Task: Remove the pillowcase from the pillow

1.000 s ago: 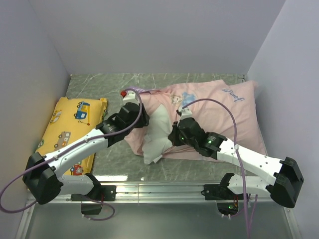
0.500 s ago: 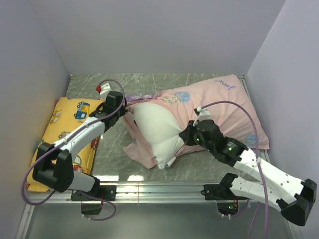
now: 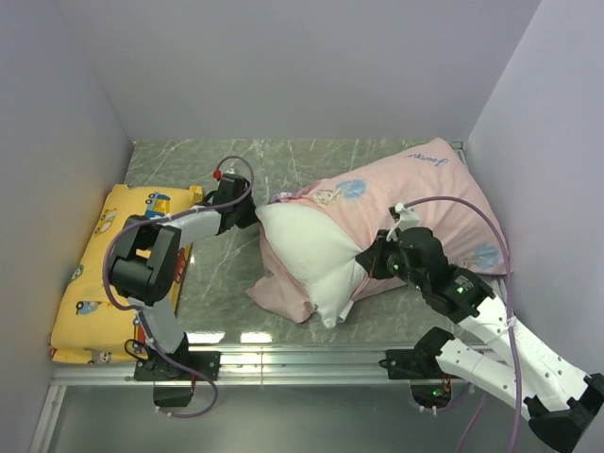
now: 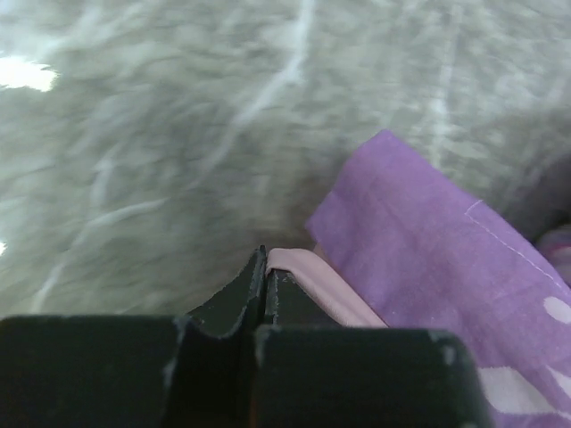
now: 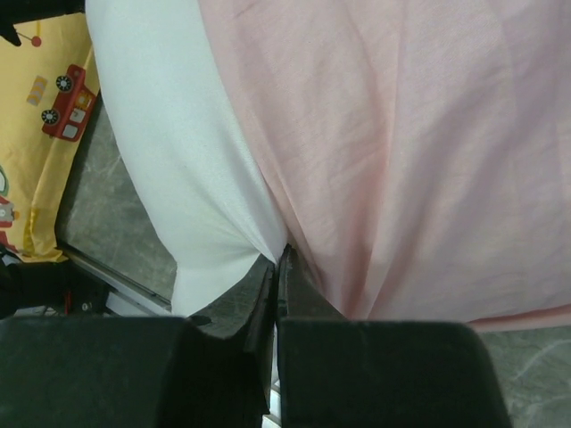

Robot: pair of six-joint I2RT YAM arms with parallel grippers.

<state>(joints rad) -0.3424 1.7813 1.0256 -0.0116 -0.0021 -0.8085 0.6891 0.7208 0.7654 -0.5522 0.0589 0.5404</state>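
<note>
Counts: one pillow (image 3: 307, 250), one pillowcase (image 3: 415, 203), one yellow vehicle-print cushion (image 3: 99, 274), two grippers.
Pillow: its white near-left end bulges out of the pillowcase; the rest is covered.
Pillowcase: pale pink side up, lying mid-table and reaching the far right corner.
Left gripper (image 3: 253, 215): closed, with the pillowcase's pink hem touching its tips; whether it is pinched is unclear.
Right gripper (image 3: 368, 261): clamped on the white pillow, right beside the pillowcase's edge.
Edges: the pillow's near corner is beside the front rail (image 3: 283, 354); the cushion lies along the left wall (image 3: 47, 142).
Open room: bare marble table (image 3: 217, 283) between cushion and pillow, and behind them.
</note>
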